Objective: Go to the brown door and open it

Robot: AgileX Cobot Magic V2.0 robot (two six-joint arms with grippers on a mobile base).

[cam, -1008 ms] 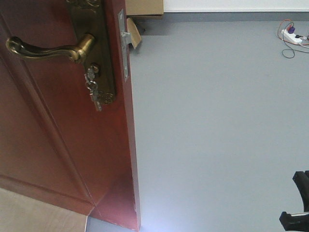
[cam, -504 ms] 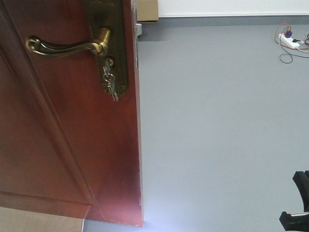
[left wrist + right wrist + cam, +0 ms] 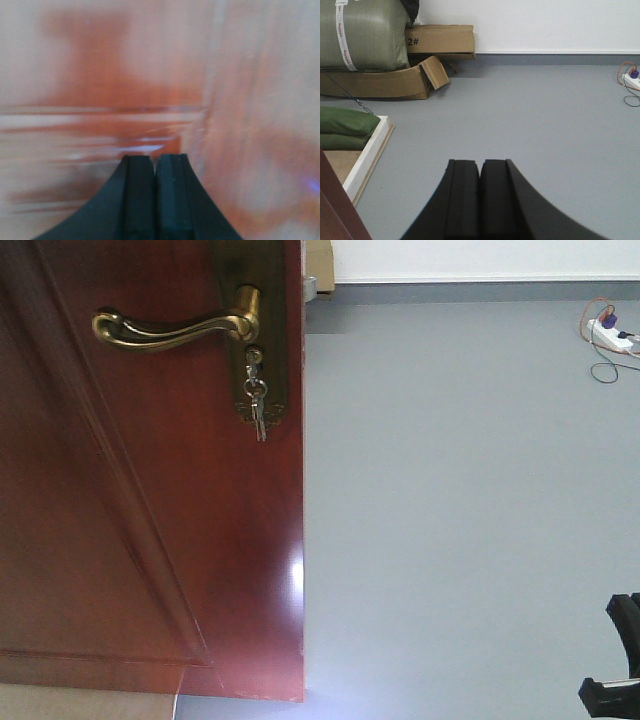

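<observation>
The brown door fills the left half of the front view, glossy reddish-brown, with its free edge near the middle. Its brass lever handle points left, and small silver keys hang below it. In the left wrist view, my left gripper is shut and empty, very close to a blurred reddish door surface. My right gripper is shut on nothing, over bare grey floor. A corner of the door shows at the lower left of the right wrist view.
Cardboard boxes and green sacks lie by the far wall. A white wooden frame with a green sack sits on the left. A power strip with cables lies far right. A black robot part shows bottom right.
In the front view the door's edge and handle have shifted right and the steel latch plate has turned out of sight. The cardboard behind the door is now mostly hidden.
</observation>
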